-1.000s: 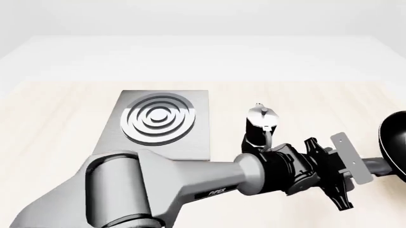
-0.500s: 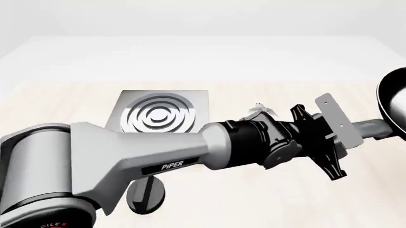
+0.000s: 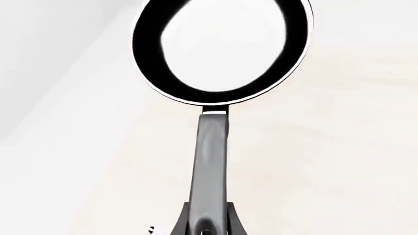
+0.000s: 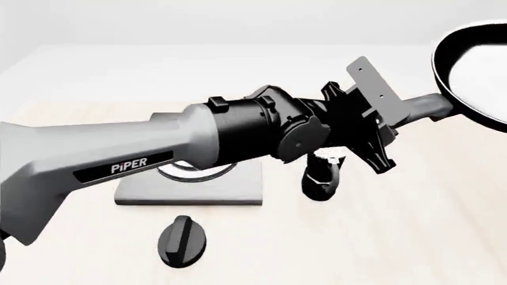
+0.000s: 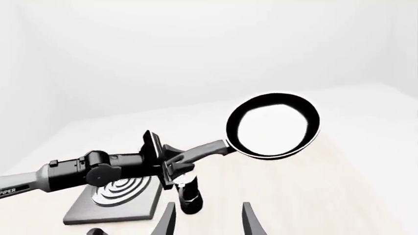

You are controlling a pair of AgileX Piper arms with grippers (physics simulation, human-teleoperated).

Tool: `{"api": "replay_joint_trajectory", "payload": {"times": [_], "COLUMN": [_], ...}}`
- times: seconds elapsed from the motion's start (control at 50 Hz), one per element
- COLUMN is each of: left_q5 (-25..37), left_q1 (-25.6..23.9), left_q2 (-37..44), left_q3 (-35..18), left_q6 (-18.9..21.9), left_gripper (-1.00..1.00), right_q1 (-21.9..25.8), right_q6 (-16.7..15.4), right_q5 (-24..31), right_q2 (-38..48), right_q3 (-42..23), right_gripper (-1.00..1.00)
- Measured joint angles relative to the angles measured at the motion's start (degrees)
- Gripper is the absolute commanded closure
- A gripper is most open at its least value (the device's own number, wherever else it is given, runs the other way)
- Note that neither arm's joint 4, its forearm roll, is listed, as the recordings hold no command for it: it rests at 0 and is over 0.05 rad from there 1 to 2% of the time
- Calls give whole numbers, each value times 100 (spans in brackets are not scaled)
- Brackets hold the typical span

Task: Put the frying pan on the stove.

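Note:
The frying pan (image 4: 473, 74) hangs high in the air at the right, above the table, its black bowl tilted and its dark grey handle (image 4: 420, 108) pointing left. My left gripper (image 4: 393, 119) is shut on that handle's end. In the left wrist view the pan (image 3: 222, 49) stretches away from the gripper (image 3: 207, 226). The stove (image 4: 190, 189) lies on the table at centre-left, largely hidden behind my left arm. In the right wrist view, the pan (image 5: 273, 126) floats well above and to the right of the stove (image 5: 117, 196). My right gripper (image 5: 207, 223) is open and holds nothing.
A black-and-silver moka pot (image 4: 323, 178) stands just right of the stove, below the left gripper. A small black oval knob (image 4: 184, 240) lies in front of the stove. The left arm (image 4: 119, 160) crosses the scene from the left.
The left gripper has risen with the pan, lifting it from table height at the right edge to high in the air. The arm now covers most of the stove.

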Motion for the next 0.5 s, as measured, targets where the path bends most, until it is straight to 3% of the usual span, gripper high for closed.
{"api": "replay_joint_trajectory", "payload": {"times": [0.5], "left_q5": [-45], "left_q1": [552], "left_q2": [-993], "left_q3": [1028], "left_q6": [55], "left_gripper": [100], "right_q1": [6], "right_q6": [-159], "right_q5": [0], "right_q2": [0], "right_q3": [-61], "right_gripper": [-100]}}
